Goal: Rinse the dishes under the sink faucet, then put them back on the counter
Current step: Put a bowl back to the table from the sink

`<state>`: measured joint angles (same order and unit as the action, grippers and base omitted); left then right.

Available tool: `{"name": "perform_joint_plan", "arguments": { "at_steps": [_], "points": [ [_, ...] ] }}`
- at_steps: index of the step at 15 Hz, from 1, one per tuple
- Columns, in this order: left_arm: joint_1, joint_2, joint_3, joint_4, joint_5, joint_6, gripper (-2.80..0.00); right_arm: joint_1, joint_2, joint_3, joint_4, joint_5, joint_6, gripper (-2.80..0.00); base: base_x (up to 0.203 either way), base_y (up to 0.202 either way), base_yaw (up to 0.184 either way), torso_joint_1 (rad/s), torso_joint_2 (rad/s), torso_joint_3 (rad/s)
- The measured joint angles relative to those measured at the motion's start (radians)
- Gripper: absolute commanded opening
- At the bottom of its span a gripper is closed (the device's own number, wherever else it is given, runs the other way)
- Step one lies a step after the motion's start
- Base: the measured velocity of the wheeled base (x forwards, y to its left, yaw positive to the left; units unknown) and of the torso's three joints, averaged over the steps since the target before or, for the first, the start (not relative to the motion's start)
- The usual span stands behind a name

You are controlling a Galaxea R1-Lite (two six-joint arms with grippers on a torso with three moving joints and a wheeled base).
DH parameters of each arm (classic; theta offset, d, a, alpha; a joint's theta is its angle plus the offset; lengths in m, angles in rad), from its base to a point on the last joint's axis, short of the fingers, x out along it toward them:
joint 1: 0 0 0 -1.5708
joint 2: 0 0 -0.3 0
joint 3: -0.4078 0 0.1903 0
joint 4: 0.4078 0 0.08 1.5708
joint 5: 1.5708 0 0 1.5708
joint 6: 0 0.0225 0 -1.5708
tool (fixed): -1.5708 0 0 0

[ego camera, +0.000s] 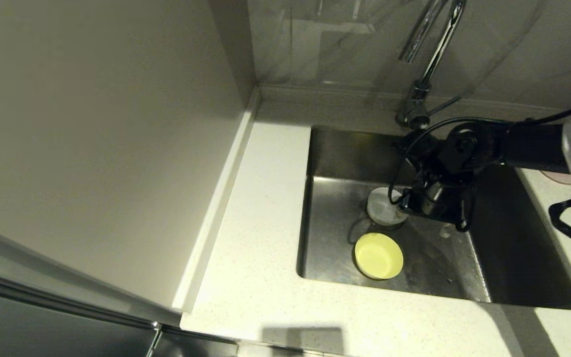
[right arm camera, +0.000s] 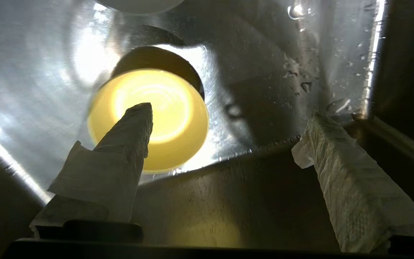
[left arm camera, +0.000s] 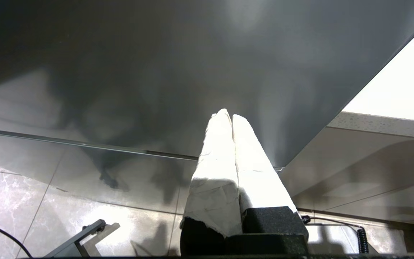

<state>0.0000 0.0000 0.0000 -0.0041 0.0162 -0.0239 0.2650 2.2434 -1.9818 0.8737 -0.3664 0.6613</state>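
Yellow bowl (ego camera: 378, 255) sits upright on the sink (ego camera: 513, 258) floor, near the front wall. Just behind it, toward the faucet (ego camera: 431, 54), stands the white bowl (ego camera: 383, 207), partly hidden by the right gripper (ego camera: 427, 203), which hangs inside the sink. Only the right wrist view shows that gripper's (right arm camera: 228, 126) fingers (right arm camera: 128, 144) spread wide and empty, one crossing in front of the yellow bowl (right arm camera: 164, 122), with droplets on the steel. A pink bowl (ego camera: 558, 177) edge peeks out on the table (ego camera: 260, 213) right of the sink. Only the left wrist view shows the left gripper (left arm camera: 228, 117), pressed closed, away from the sink.
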Motion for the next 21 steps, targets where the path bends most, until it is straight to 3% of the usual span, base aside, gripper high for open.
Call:
{"name": "perform_joint_plan", "arguments": {
  "at_steps": [11,19,20,21],
  "points": [
    [0.0,0.0,0.0,0.0,0.0,0.0,-2.8,-0.01,0.203,-0.008,-0.46,-0.105,-0.034,0.0,0.0,0.0,0.0,0.0,0.0,0.0],
    [0.0,0.0,0.0,0.0,0.0,0.0,-2.8,-0.061,0.301,-0.008,-0.539,-0.121,-0.062,0.0,0.0,0.0,0.0,0.0,0.0,0.0],
    [0.0,0.0,0.0,0.0,0.0,0.0,-2.8,-0.068,0.31,-0.008,-0.545,-0.12,-0.072,-2.8,0.0,0.0,0.0,0.0,0.0,0.0],
    [0.0,0.0,0.0,0.0,0.0,0.0,-2.8,-0.074,0.319,-0.008,-0.564,-0.119,-0.084,-2.8,0.0,0.0,0.0,0.0,0.0,0.0]
  ]
}}
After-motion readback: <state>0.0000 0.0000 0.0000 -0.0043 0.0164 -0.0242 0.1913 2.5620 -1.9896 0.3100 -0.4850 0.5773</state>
